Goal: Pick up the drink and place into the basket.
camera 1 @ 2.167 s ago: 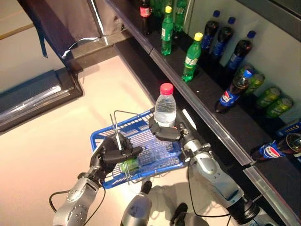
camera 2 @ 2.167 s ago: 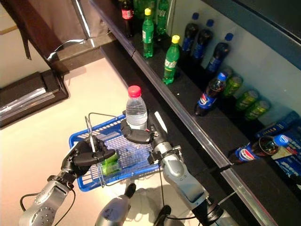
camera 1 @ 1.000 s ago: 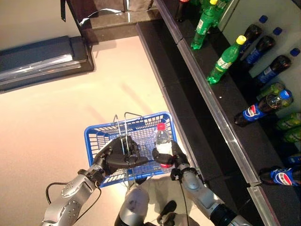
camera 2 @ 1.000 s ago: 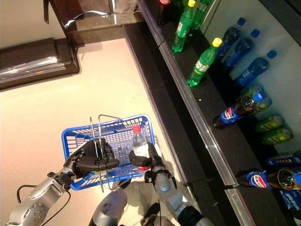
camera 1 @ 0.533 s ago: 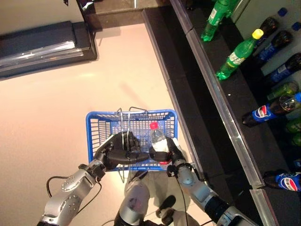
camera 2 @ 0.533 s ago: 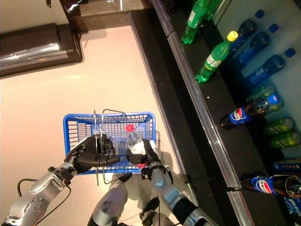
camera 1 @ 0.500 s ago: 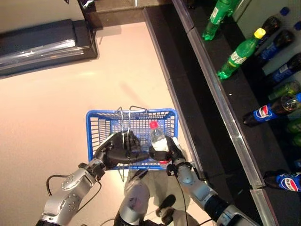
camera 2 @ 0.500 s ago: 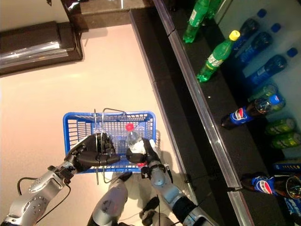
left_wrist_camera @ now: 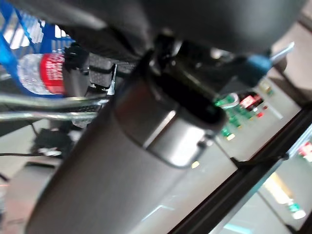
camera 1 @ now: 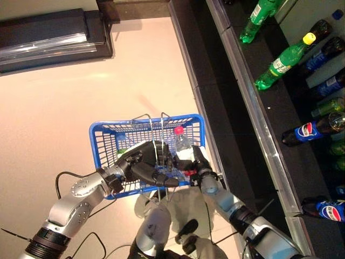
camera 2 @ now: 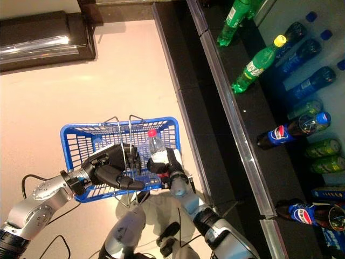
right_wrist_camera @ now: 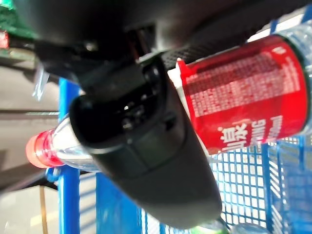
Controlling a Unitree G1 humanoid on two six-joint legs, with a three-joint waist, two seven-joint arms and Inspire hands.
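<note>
A blue plastic basket (camera 1: 105,141) hangs low in front of me over the pale floor. My left hand (camera 1: 141,166) is curled round its wire handles (camera 1: 158,144), which also show in the left wrist view as wire handles (left_wrist_camera: 53,105). The drink is a clear water bottle (camera 2: 157,148) with a red cap and a red label (right_wrist_camera: 239,97). It stands inside the basket's right end, tilted a little. My right hand (camera 1: 198,167) is shut on its lower part, with the thumb (right_wrist_camera: 146,161) across the label. Something green (camera 1: 123,154) lies in the basket's left part.
A long dark shelf (camera 1: 253,108) runs along the right, carrying green soda bottles (camera 1: 283,62) and dark cola bottles (camera 1: 312,127). A dark low platform (camera 1: 48,38) lies at the upper left. Pale floor spreads between the two.
The bottle has come down from above the basket's rim to inside its right end, still held by my right hand. The camera has shifted; my left hand keeps the handles.
</note>
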